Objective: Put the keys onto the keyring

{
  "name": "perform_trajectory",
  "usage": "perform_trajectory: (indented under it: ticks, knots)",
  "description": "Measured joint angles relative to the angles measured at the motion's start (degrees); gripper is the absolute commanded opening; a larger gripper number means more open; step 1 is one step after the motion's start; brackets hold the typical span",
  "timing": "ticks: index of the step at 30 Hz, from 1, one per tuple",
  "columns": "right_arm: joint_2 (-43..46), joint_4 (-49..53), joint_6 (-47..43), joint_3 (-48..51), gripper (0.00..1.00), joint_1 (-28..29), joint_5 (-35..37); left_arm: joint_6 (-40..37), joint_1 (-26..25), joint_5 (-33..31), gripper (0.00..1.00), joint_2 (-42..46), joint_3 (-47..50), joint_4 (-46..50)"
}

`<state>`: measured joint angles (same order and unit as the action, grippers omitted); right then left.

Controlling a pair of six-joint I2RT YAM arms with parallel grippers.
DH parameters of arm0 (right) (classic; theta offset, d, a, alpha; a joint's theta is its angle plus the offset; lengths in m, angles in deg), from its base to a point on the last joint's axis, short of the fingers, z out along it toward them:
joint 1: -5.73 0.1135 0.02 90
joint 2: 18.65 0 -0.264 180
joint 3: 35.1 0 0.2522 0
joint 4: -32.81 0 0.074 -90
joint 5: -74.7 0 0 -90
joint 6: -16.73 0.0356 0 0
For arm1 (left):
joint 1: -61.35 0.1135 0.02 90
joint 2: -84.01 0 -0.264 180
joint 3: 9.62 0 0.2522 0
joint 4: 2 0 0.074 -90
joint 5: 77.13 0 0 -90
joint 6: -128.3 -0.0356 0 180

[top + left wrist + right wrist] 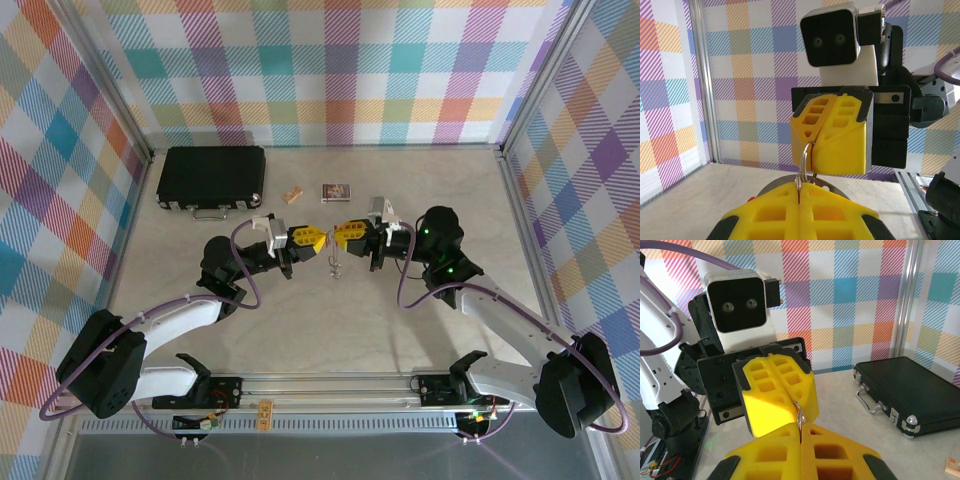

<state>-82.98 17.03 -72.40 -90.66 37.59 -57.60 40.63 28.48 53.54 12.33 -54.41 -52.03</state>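
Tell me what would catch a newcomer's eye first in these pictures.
First, the two yellow-fingered grippers, left gripper and right gripper, meeting tip to tip over the middle of the table, both shut on a thin grey metal keyring pinched between them. Next, the bright multicoloured plaid walls around the table, and the black hard case with metal latches lying at the far left.

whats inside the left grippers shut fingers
The keyring: its thin grey loop sticks out of the left gripper into the right gripper. The clamped part is hidden.
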Motion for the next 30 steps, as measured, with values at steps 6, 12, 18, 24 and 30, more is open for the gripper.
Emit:
perform_trajectory:
  ticks: [6,12,18,24,30]
  knots:
    - [-0.9,0.0,0.0,0.0,0.00,0.0,-0.3,0.0,0.0,0.0,0.00,0.0,0.0,0.4]
    - [-0.6,-0.2,0.0,0.0,0.00,0.0,0.8,0.0,0.0,-0.1,0.00,0.0,0.0,0.4]
    - [0.5,-1.0,0.0,0.0,0.00,0.0,2.3,0.0,0.0,0.0,0.00,0.0,0.0,0.4]
    - [0.5,-1.0,0.0,0.0,0.00,0.0,2.6,0.0,0.0,0.0,0.00,0.0,0.0,0.4]
    - [0.0,-1.0,0.0,0.0,0.00,0.0,1.7,0.0,0.0,0.0,0.00,0.0,0.0,0.4]
